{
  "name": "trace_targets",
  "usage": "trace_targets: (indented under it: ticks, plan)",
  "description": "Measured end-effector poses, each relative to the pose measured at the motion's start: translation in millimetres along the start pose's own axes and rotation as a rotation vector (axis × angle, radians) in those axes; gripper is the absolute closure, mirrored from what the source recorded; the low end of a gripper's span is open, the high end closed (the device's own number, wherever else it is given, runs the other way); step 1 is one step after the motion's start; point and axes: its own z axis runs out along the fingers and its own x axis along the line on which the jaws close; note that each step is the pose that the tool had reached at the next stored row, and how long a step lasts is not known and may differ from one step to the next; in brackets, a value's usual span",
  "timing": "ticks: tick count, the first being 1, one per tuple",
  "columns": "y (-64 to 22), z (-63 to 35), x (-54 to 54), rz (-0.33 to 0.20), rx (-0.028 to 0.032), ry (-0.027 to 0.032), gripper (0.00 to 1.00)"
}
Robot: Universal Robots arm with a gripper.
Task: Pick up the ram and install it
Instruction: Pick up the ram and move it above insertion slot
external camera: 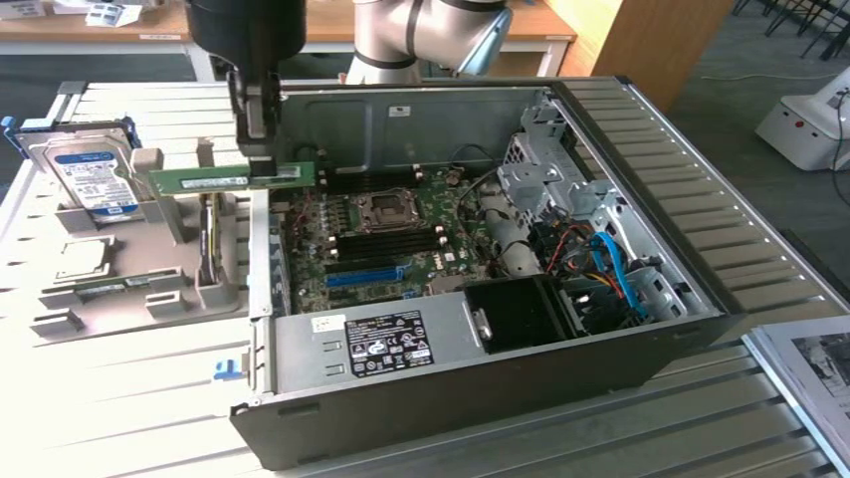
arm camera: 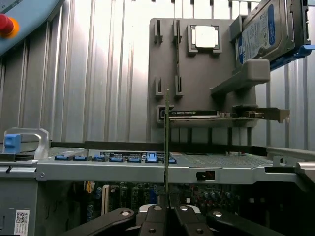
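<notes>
At the exterior view's left, the drive (external camera: 84,177) stands in the grey holder (external camera: 126,289), its blue-and-white label too small for me to read. Just right of it my gripper (external camera: 262,171) is clamped on the ram (external camera: 199,182); I hold it level in the air, reaching from above the holder across the case (external camera: 691,289) wall, and I cannot read its pale label. Further right the motherboard (external camera: 385,234) lies in the open case, and the power supply (external camera: 385,344) in front bears a black label with white print I cannot make out.
</notes>
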Motion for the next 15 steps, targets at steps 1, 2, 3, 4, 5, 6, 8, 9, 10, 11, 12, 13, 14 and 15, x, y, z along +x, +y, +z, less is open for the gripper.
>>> trace_targets:
  ticks: [1, 2, 3, 4, 5, 6, 8, 9, 10, 11, 12, 13, 14, 15]
  plan:
    - [-2.1, -0.1, 0.0, 0.0, -0.0004, -0.0001, 0.88]
    - [-4.1, -0.3, 0.0, 0.0, -0.0008, -0.0001, 0.88]
    - [-6.0, -0.5, 0.0, 0.0, -0.0012, 0.0, 0.88]
    - [-8.1, -0.7, 0.1, 0.0, -0.0016, 0.0, 0.88]
    - [-10.1, -0.8, 0.1, 0.0, -0.0021, 0.0, 0.88]
    - [-12.3, -1.0, 0.1, 0.0, -0.0025, 0.0, 0.88]
    - [-16.4, -1.3, 0.1, 0.0, -0.0032, -0.0001, 0.88]
    - [-18.4, -1.4, 0.1, 0.0, -0.0036, -0.0001, 0.88]
    - [-20.3, -1.6, 0.2, 0.0, -0.0041, -0.0001, 0.88]
    - [-22.3, -1.8, 0.2, 0.0, -0.0045, -0.0001, 0.88]
    - [-24.5, -1.9, 0.2, 0.0, -0.0049, -0.0001, 0.88]
    - [-26.5, -2.1, 0.2, 0.0, -0.0053, -0.0001, 0.88]
    - [-28.6, -2.2, 0.2, 0.0, -0.0057, -0.0001, 0.88]
    - [-30.7, -2.4, 0.2, 0.0, -0.0062, -0.0001, 0.88]
